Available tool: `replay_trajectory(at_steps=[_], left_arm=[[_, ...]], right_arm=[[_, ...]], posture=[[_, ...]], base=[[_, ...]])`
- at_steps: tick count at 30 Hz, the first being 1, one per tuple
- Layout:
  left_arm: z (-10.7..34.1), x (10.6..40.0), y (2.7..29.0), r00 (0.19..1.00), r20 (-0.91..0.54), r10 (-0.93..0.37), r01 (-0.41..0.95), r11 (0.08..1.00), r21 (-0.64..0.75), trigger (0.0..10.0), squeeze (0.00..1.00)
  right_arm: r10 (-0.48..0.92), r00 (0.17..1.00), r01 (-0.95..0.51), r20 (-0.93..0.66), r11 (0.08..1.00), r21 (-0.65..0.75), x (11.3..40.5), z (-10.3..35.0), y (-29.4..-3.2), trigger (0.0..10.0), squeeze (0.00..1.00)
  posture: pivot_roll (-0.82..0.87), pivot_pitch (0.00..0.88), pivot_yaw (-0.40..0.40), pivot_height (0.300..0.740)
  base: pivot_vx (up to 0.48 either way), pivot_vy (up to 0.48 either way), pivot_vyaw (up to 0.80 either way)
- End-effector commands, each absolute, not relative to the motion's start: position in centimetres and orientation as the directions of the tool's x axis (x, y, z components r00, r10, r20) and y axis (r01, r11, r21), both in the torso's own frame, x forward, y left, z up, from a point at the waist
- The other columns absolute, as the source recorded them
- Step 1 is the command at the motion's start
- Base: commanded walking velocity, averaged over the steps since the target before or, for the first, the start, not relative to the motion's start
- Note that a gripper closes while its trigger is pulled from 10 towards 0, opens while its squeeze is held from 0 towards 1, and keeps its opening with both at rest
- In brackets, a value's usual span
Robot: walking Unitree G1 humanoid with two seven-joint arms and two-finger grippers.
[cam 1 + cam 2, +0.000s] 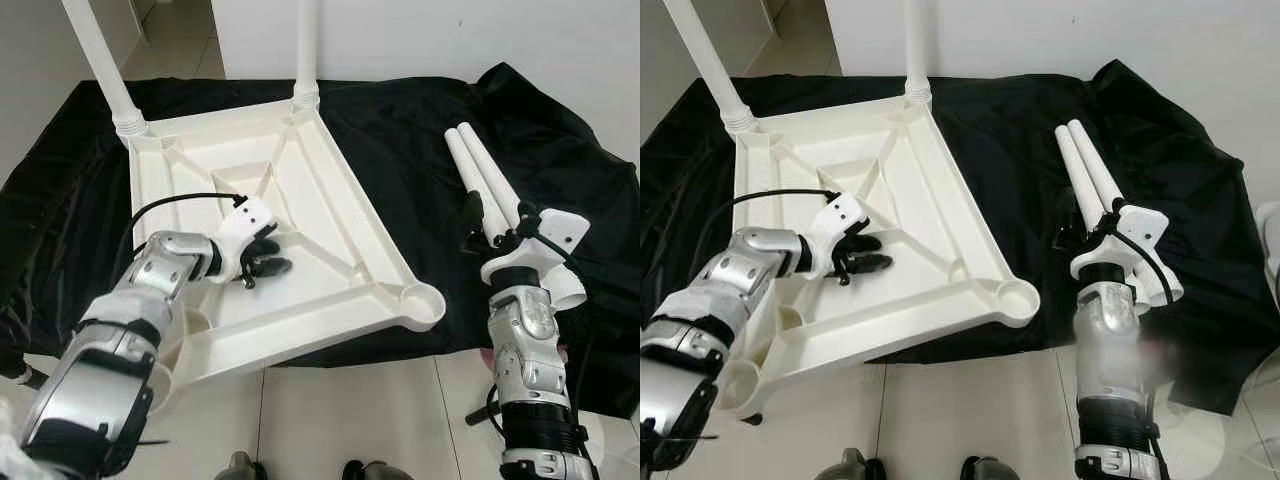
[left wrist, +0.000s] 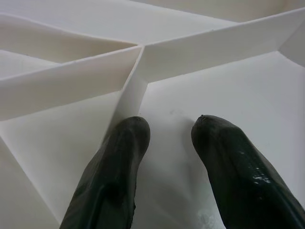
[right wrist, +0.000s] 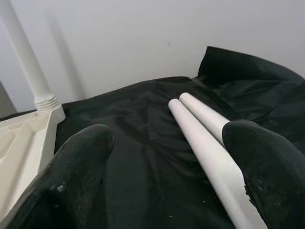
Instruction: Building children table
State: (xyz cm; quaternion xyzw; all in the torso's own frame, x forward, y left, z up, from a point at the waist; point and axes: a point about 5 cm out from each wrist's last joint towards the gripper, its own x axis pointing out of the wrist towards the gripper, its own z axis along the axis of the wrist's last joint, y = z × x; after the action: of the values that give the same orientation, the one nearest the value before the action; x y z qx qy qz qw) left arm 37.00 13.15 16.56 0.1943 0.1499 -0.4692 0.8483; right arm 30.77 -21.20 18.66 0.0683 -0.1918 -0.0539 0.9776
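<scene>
So the white plastic kids' table top [image 1: 300, 200] is lying upside down on a black cloth [image 1: 400, 130] spread over a table, ribbed underside facing up. Two white round legs [image 1: 105, 70] are already screwed into the far corners and stick straight up. The near right corner socket [image 1: 420, 300] is bare, nothing in it.

The left gripper [image 1: 268, 262] is down inside the underside of the top, black fingertips a little apart and resting against the flat panel right by where the stiffening ribs [image 2: 138, 67] meet. It isn't clamped on anything.

Over on the right, two loose white plastic leg tubes [image 1: 480, 185] lie side by side on the cloth, touching each other, well apart from the table top. The right gripper [image 1: 497, 222] sits at their near ends with its fingers spread wide, one finger [image 3: 267, 167] over the tubes, not closed on them.

White tiled floor [image 1: 350, 410] in front.
</scene>
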Motion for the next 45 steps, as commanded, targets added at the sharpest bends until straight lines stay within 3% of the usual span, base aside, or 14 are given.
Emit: replay_trajectory(at_steps=[1, 9, 16, 26, 30, 33, 35, 37, 41, 42, 43, 45], left_arm=[[18.4, 39.1, 14.9, 0.850, -0.268, -0.453, 0.524, 0.777, 0.348, 10.0, 0.00], [20.7, 39.1, 14.4, 0.859, -0.095, -0.504, 0.511, 0.824, 0.246, 10.0, 0.00], [21.5, 36.5, 12.6, 0.751, 0.042, -0.659, 0.648, 0.747, 0.151, 10.0, 0.00], [21.4, 36.1, 12.4, 0.740, 0.051, -0.671, 0.660, 0.738, 0.142, 10.0, 0.00], [19.8, 33.7, 9.9, 0.699, 0.063, -0.712, 0.711, 0.702, 0.042, 10.0, 0.00], [19.7, 33.5, 9.6, 0.693, 0.063, -0.719, 0.718, 0.695, 0.033, 10.0, 0.00], [19.6, 33.3, 9.5, 0.689, 0.065, -0.722, 0.722, 0.692, 0.028, 10.0, 0.00], [19.5, 33.1, 9.0, 0.689, 0.067, -0.722, 0.723, 0.691, 0.017, 10.0, 0.00], [19.5, 32.7, 8.6, 0.691, 0.066, -0.720, 0.721, 0.692, 0.007, 10.0, 0.00], [19.5, 32.6, 8.6, 0.690, 0.063, -0.721, 0.722, 0.692, 0.006, 10.0, 0.00], [19.5, 32.5, 8.5, 0.688, 0.062, -0.723, 0.724, 0.689, 0.006, 10.0, 0.00], [19.5, 32.4, 8.5, 0.687, 0.061, -0.724, 0.725, 0.688, 0.007, 10.0, 0.00]], right_arm=[[-0.135, 0.925, 0.080, 0.355, 0.983, 0.165, 30.5, 18.3, -21.0, 10.0, 0.00], [-0.233, 0.917, 0.214, 0.323, 0.972, 0.095, 29.9, 17.3, -22.5, 10.0, 0.00], [-0.328, 0.895, 0.320, 0.303, 0.944, 0.079, 28.0, 16.5, -23.2, 10.0, 0.00], [-0.342, 0.891, 0.333, 0.298, 0.939, 0.082, 27.7, 16.4, -23.3, 10.0, 0.00], [-0.341, 0.898, 0.341, 0.279, 0.939, 0.048, 24.2, 15.5, -23.7, 10.0, 0.00], [-0.340, 0.899, 0.342, 0.274, 0.939, 0.041, 23.9, 15.4, -23.7, 10.0, 0.00], [-0.342, 0.899, 0.346, 0.272, 0.938, 0.036, 23.7, 15.4, -23.7, 10.0, 0.06], [-0.343, 0.899, 0.343, 0.274, 0.938, 0.048, 22.9, 15.2, -23.7, 10.0, 1.00], [-0.346, 0.898, 0.344, 0.273, 0.937, 0.056, 22.6, 15.2, -23.6, 10.0, 0.96], [-0.348, 0.897, 0.348, 0.272, 0.936, 0.052, 22.6, 15.2, -23.7, 10.0, 0.08], [-0.346, 0.899, 0.344, 0.268, 0.937, 0.057, 22.5, 15.1, -23.7, 10.0, 0.00], [-0.344, 0.901, 0.340, 0.265, 0.938, 0.060, 22.5, 15.1, -23.7, 10.0, 0.00]], posture=[[-0.04, 0.115, 0.041, 0.740], [-0.04, 0.110, 0.048, 0.740], [-0.04, 0.109, 0.035, 0.740], [-0.04, 0.109, 0.035, 0.740], [-0.05, 0.102, 0.003, 0.740], [-0.05, 0.102, 0.003, 0.740], [-0.05, 0.102, 0.003, 0.740], [-0.06, 0.102, 0.003, 0.740], [-0.06, 0.101, 0.005, 0.740], [-0.07, 0.101, 0.008, 0.740], [-0.07, 0.102, 0.008, 0.740], [-0.07, 0.102, 0.008, 0.740]], base=[[0.000, 0.000, 0.00], [0.000, 0.000, 0.00], [0.000, 0.000, 0.00], [0.000, 0.000, 0.00], [0.000, 0.000, 0.00], [0.000, 0.000, 0.00], [0.000, 0.000, 0.00], [0.000, 0.000, 0.00], [0.000, 0.000, 0.00], [0.000, 0.000, 0.00], [0.000, 0.000, 0.00], [0.000, 0.000, 0.00]])
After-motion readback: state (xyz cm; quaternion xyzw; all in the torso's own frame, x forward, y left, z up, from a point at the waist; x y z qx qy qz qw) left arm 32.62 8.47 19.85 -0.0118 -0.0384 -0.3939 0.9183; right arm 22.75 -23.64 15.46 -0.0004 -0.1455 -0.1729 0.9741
